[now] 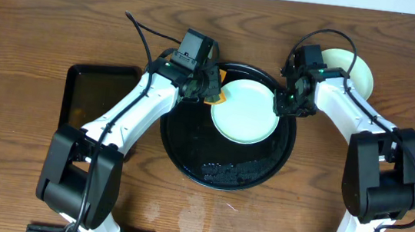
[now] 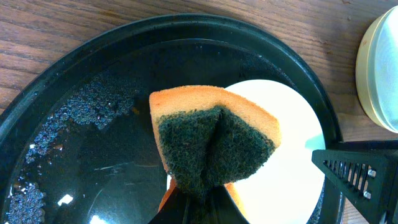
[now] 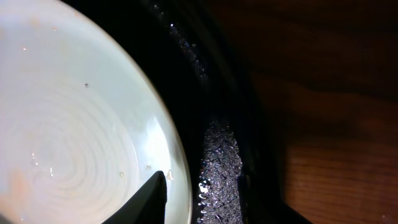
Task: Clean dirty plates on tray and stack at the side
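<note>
A pale mint-green plate (image 1: 245, 112) lies on the round black tray (image 1: 221, 171), toward its back right. My left gripper (image 1: 208, 91) is shut on an orange sponge with a dark green scouring face (image 2: 211, 146), held over the plate's left edge (image 2: 292, 174). My right gripper (image 1: 282, 102) straddles the plate's right rim (image 3: 177, 155), one finger on the plate's inside, the other outside, and is still closing on it. More pale plates (image 1: 357, 70) are stacked on the wood tabletop at the back right, partly hidden by my right arm; they also show in the left wrist view (image 2: 380, 68).
Soapy foam lies on the round tray's front (image 1: 236, 171) and along its rim (image 3: 217, 162). A smaller rectangular black tray (image 1: 95, 93) sits on the table at the left, beside my left arm.
</note>
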You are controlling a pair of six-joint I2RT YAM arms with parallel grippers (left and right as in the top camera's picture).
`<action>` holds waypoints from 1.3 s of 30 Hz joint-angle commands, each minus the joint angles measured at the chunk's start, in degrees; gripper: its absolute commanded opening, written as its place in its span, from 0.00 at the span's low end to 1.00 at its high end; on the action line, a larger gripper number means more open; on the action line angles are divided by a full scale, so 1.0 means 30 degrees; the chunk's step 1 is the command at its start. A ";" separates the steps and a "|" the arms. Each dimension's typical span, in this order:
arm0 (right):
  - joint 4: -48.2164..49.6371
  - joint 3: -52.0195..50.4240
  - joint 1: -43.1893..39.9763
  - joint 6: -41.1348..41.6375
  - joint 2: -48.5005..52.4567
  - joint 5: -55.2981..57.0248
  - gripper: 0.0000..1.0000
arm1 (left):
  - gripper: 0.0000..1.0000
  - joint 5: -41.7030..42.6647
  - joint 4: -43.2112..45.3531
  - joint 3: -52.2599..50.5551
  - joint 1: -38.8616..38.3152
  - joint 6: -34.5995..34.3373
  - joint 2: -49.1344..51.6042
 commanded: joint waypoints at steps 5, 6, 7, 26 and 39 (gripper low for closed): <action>0.0087 0.0211 0.0291 0.0058 -0.0335 -0.0612 0.31 | 0.08 0.0087 0.0036 -0.0051 0.0051 -0.0007 0.0153; 0.0226 0.0087 0.0415 0.0066 -0.0335 -0.0605 0.31 | 0.08 0.0087 0.0036 -0.0051 0.0051 -0.0015 0.0153; 0.0408 -0.0066 0.0510 0.0066 -0.0335 -0.0503 0.30 | 0.08 0.0095 0.0029 -0.0051 0.0044 -0.0022 0.0153; 0.2288 -0.2040 0.1064 0.1239 -0.0335 -0.0138 0.06 | 0.08 0.0095 -0.0029 -0.0291 -0.0568 -0.0809 0.0153; 0.4197 -0.2055 0.2586 0.5595 -0.0335 -0.0656 0.01 | 0.08 0.0095 0.0532 -0.0306 -0.1727 -0.3621 0.1494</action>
